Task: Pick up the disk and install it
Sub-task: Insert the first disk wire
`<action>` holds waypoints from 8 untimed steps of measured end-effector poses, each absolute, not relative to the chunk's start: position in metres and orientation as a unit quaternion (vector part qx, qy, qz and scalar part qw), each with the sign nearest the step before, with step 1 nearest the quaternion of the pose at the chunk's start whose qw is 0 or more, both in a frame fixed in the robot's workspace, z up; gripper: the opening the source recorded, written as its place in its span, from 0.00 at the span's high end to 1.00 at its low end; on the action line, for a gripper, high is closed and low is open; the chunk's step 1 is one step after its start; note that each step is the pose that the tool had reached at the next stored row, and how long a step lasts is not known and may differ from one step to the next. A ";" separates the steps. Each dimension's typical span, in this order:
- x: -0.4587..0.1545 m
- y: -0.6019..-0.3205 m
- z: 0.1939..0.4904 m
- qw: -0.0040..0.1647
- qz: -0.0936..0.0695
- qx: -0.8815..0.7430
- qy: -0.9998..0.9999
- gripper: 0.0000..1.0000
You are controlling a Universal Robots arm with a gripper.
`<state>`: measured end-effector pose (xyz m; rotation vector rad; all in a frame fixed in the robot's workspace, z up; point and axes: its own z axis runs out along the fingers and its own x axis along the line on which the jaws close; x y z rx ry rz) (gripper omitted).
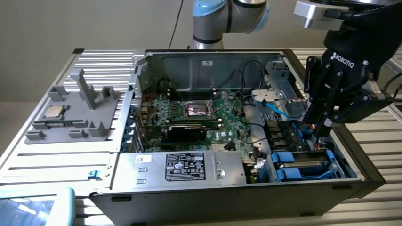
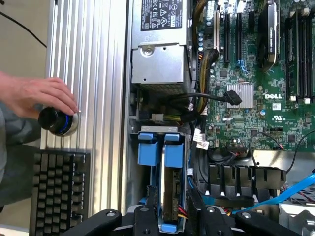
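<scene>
The disk (image 1: 306, 165), silver-grey in its bright blue carrier frame, sits down in the drive bay at the front corner of the open computer case (image 1: 207, 197), on the exterior view's right. In the wrist view the disk (image 2: 162, 147) shows its two blue frame tabs, with its body running back between the gripper's fingers.

The gripper (image 1: 321, 134) reaches down into that bay directly above the disk. Its jaws stand partly open, one black finger (image 2: 152, 199) on each side of the disk's near end. Whether the pads actually press the frame cannot be told.

The arm (image 1: 229, 16) comes in from behind the case, its black wrist angled steeply downward over the case's right-hand wall.

Beside the disk inside the case lie a silver power supply (image 1: 182, 167) with a black label and the green motherboard (image 1: 201, 115). On the worktop, along the case's edge, a grey fixture (image 1: 75, 110) carries a small square chip (image 1: 52, 112). A person's hand (image 2: 34, 96) rests on a round black knob (image 2: 58, 121) next to a keyboard (image 2: 59, 189).
</scene>
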<state>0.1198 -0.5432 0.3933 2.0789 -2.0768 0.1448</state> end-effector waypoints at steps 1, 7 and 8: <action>0.120 -0.543 0.393 0.100 0.049 0.703 -0.702 0.63; 0.120 -0.543 0.393 0.101 0.048 0.703 -0.702 0.63; 0.120 -0.543 0.393 0.101 0.048 0.703 -0.702 0.63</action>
